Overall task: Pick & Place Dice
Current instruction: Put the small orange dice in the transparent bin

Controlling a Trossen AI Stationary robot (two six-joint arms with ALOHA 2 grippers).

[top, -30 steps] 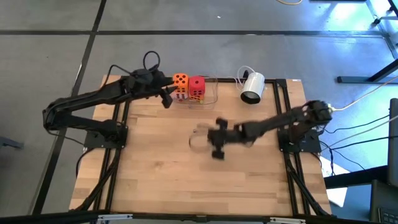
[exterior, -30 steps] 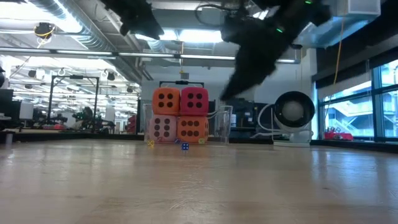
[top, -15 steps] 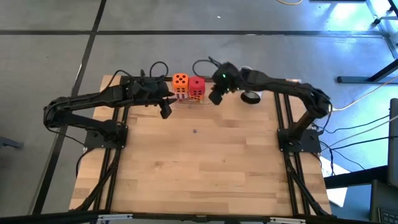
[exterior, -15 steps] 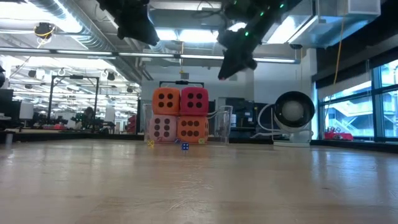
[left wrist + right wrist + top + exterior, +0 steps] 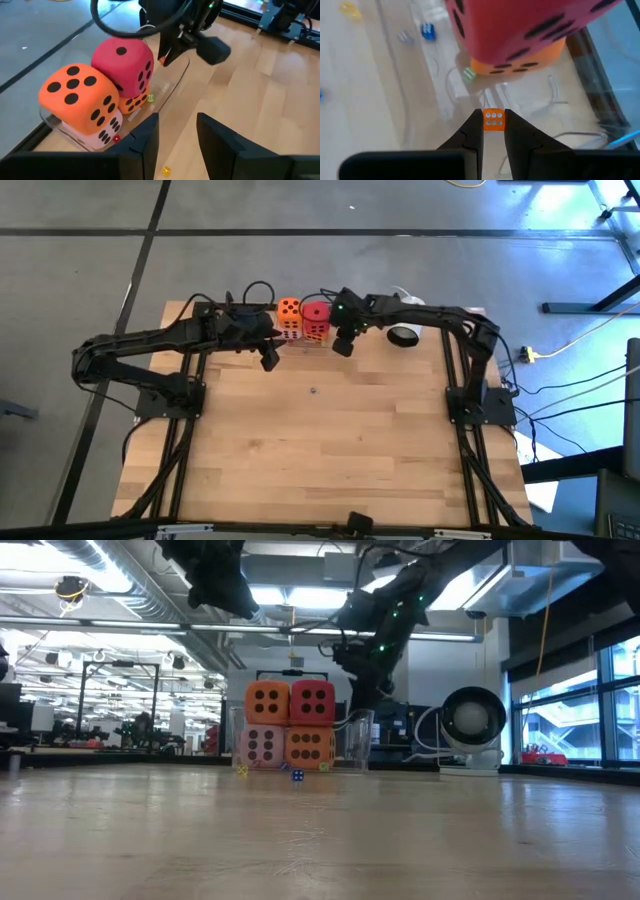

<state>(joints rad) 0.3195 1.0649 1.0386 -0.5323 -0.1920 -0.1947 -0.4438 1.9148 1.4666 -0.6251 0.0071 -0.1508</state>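
Your four dice sit stacked two-by-two at the far edge of the counter (image 5: 320,440), inside a clear tray (image 5: 170,82). Top row: orange die (image 5: 267,702) beside red die (image 5: 312,703). Bottom row: pale pink die (image 5: 263,746) under the orange one, second orange die (image 5: 308,747) under the red one. All four are touching, faces squared up.

Right claw (image 5: 493,131) is just beside the red die, over the clear tray's open part. It's pinching a tiny orange die (image 5: 493,120) between its fingertips (image 5: 472,131), white pips facing the wrist camera. From the right wrist view the red die fills the top of the frame, with the lower orange die peeking out beneath it. In the high view the right claw (image 5: 343,343) sits just right of the stack.

Left claw (image 5: 177,130) hangs on the other side of the stack, near the orange and pink dice, not touching them. Its fingers are spread, with nothing between them. In the high view it shows just left of the stack (image 5: 268,358).

Loose small dice lie around the tray: blue die (image 5: 297,776) on the counter in front, yellow die (image 5: 165,171) near the left claw, green die (image 5: 468,75) by the lower orange die.

A white fan (image 5: 405,321) stands on the counter to the right of the tray, apart from it.
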